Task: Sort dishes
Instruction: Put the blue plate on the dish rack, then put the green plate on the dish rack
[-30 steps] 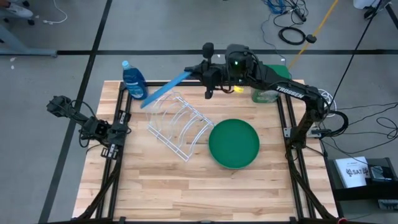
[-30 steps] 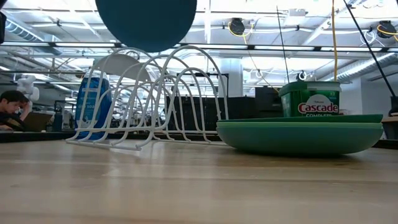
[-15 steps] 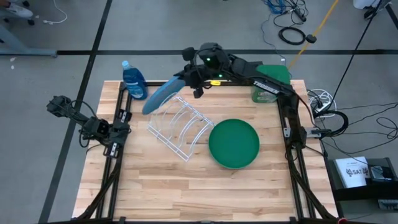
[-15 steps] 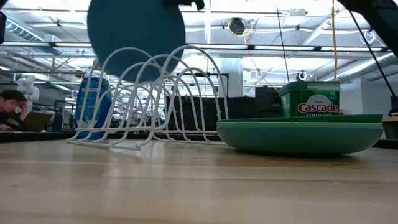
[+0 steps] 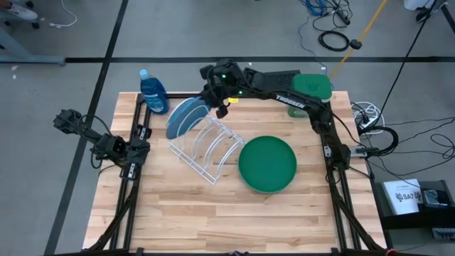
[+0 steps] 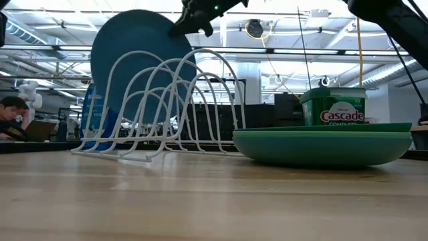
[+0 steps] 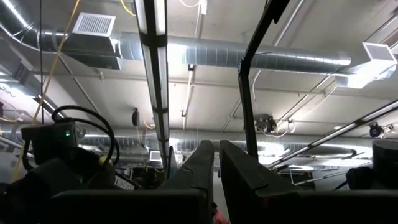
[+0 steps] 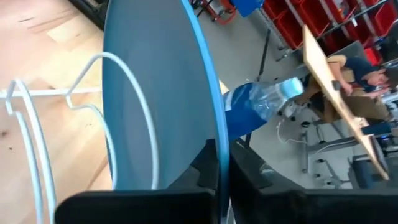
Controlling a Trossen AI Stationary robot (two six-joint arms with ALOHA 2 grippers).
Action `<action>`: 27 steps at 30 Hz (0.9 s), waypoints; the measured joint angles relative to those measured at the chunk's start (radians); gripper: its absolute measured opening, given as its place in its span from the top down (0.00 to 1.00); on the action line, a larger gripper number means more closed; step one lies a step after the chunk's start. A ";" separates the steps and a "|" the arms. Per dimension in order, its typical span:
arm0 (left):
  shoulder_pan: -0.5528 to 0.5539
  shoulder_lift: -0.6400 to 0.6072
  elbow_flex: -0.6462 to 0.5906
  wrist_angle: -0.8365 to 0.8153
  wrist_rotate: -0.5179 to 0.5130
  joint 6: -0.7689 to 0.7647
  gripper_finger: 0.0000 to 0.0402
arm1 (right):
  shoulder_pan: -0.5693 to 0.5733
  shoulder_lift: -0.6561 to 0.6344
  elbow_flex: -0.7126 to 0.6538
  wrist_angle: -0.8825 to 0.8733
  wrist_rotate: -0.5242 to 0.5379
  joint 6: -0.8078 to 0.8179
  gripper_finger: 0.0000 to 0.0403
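While the round blue plastic plate [image 5: 183,118] stands on edge in the end slot of the white wire rack [image 5: 208,146], nearest the blue dish-soap bottle [image 5: 153,92], we should lower it straight between the hoops until its rim seats, then let go gently. Our right claw [image 5: 213,94] pinches the plate's upper rim, fingers closed tight on it. The stacked green plates [image 5: 266,164] wait on the wooden desk [image 5: 213,213]. Our left claw [image 7: 214,171], parked over the desk's left side, is nearly closed and empty.
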 joint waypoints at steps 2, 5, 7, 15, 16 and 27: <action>0.000 0.000 0.000 -0.001 0.000 0.000 0.92 | 0.004 0.003 -0.001 -0.012 0.001 -0.001 0.96; 0.000 0.000 0.000 -0.004 0.000 0.000 0.92 | 0.009 0.007 0.000 -0.010 -0.001 0.002 0.95; 0.000 0.000 0.000 -0.007 -0.004 0.000 0.92 | 0.014 0.012 0.000 -0.013 0.000 0.005 0.95; 0.000 0.000 0.000 -0.017 -0.019 0.000 0.92 | 0.047 0.021 0.000 -0.015 0.049 0.014 0.83; 0.000 0.000 0.000 -0.017 -0.019 0.000 0.92 | 0.050 0.021 0.000 -0.016 0.050 0.020 0.80; 0.000 0.000 0.000 -0.017 -0.019 -0.003 0.92 | 0.091 0.011 0.000 -0.017 0.164 0.004 0.51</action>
